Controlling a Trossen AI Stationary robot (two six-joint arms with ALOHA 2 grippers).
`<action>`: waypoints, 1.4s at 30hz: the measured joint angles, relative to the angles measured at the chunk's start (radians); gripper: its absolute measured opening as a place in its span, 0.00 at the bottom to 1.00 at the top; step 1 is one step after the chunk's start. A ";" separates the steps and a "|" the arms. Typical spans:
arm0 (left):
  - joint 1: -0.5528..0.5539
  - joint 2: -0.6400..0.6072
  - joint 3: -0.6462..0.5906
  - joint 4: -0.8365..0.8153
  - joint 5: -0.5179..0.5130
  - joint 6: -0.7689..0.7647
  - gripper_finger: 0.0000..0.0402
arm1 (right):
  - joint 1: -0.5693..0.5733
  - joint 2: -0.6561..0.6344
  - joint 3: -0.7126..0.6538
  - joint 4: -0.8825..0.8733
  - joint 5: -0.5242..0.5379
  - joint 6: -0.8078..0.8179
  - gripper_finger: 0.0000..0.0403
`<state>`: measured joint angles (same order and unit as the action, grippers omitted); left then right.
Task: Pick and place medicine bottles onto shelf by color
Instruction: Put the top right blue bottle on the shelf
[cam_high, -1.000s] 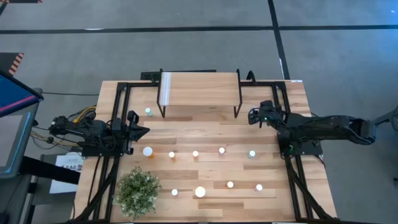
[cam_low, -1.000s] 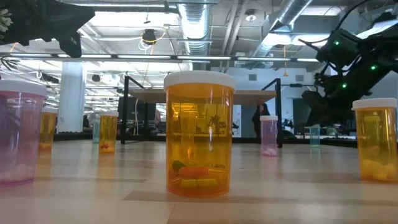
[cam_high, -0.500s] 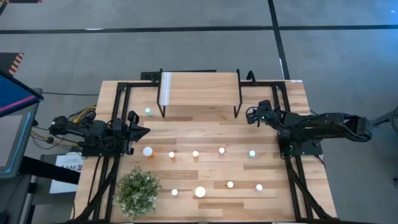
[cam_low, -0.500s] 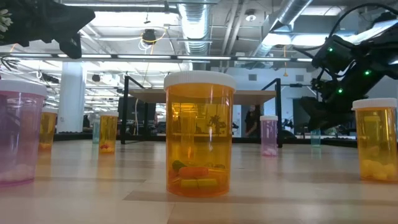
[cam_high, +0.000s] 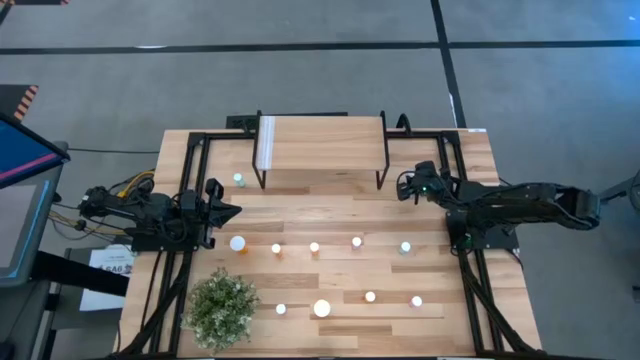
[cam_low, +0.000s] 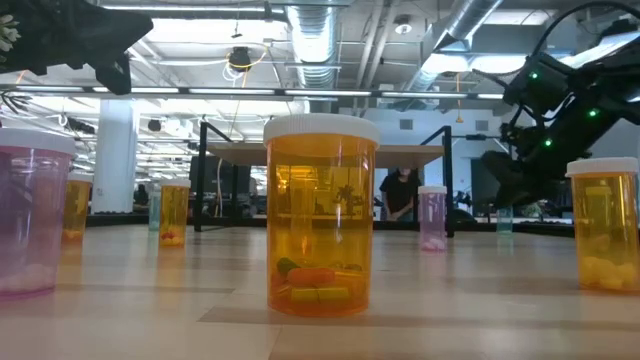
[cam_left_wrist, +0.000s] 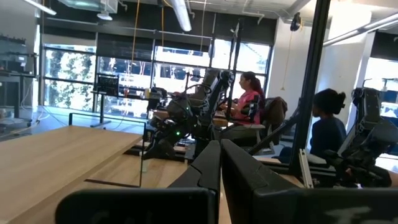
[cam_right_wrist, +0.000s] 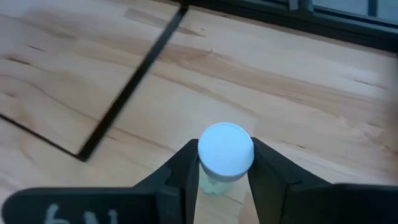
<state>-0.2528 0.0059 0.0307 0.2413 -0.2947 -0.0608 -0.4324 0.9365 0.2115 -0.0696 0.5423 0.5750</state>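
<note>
Two fingers of the right gripper pinched a white-capped, pale green bottle near the tabletop's right edge, beside the shelf. Gripping only the cap's rim, it might slip during lifting. Left gripper waited shut.

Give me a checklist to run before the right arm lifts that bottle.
1. Bottle between the fingers: ok, the right gripper has a finger on each side of the teal bottle.
2. Firm grip: cannot tell, the fingers touch the cap's sides, but tightness is not visible.
3. Bottle upright: ok, its white cap faces up.
4. Shelf top free: ok, nothing stands on it.
5. Left gripper out of the way: ok, shut and parked at the table's left side.
</note>
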 joint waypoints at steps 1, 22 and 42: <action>0.000 0.000 0.000 0.000 0.000 0.000 0.00 | 0.000 -0.011 0.000 0.000 -0.007 -0.001 0.32; 0.000 0.000 0.000 -0.007 0.000 -0.007 0.00 | 0.001 -0.216 0.362 -0.218 -0.023 -0.173 0.32; 0.000 0.000 0.000 -0.030 0.000 -0.030 0.00 | -0.035 0.281 0.863 -0.269 -0.098 -0.362 0.34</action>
<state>-0.2529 0.0059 0.0307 0.2113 -0.2947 -0.0906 -0.4673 1.2173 1.0748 -0.3384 0.4439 0.2126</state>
